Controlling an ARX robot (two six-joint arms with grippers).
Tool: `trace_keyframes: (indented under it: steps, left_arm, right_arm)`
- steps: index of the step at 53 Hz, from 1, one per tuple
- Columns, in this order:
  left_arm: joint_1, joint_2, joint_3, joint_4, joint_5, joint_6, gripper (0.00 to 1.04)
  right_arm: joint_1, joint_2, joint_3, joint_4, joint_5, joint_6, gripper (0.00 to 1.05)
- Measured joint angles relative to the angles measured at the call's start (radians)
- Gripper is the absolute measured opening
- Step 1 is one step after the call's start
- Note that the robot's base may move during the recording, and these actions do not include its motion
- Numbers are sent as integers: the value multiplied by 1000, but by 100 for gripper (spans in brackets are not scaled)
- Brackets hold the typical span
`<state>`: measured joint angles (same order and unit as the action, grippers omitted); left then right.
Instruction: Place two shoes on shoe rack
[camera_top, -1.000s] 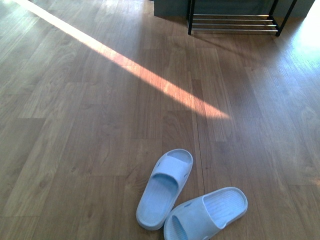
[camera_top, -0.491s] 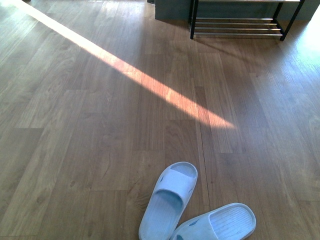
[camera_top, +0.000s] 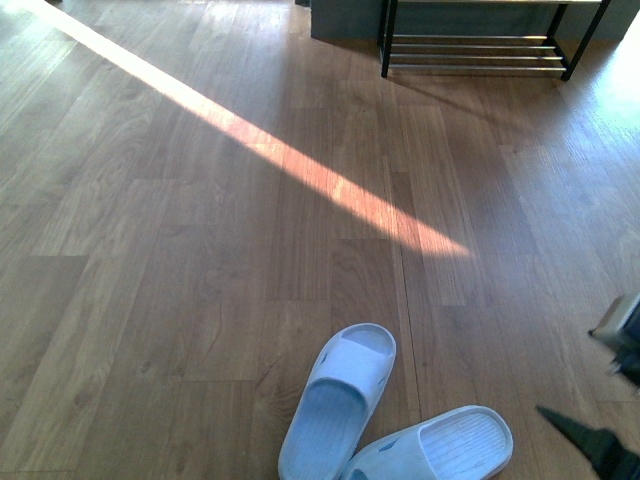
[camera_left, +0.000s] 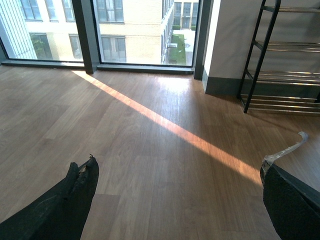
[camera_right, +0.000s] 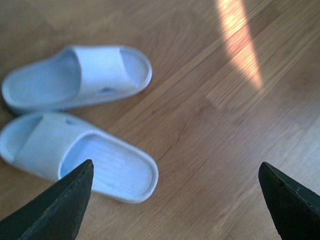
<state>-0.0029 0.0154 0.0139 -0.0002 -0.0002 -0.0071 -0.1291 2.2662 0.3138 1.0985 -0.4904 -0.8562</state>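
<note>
You have not started the real work yet: no shoe sits on the shelves of the shoe rack (camera_top: 475, 50) that you can see. The pale blue slide (camera_top: 338, 400) and its partner slide (camera_top: 435, 445) lie on the floor well apart from the rack, touching each other. The right gripper (camera_right: 175, 164) hangs to the right of the partner slide with jaws spread wide and nothing between them. The left gripper (camera_left: 178, 162) faces the rack, also spread and holding nothing. Both pick-ups and both placements remain, I judge.

Home: wood floor (camera_top: 200, 250), shoe rack (camera_top: 480, 45)
</note>
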Motion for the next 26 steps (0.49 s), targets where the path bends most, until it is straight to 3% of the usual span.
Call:
trace_keyframes:
  steps: [6,16,26]
  left_arm:
    - [0,0,0,0,0,0,95]
    - [0,0,0,0,0,0,95]
    - [0,0,0,0,0,0,95]
  right_arm:
    - [10,274,94,85,51,-107,96]
    - [56,636,270,-3,84,-246,96]
    - [171,797,399,43,84,-196,96]
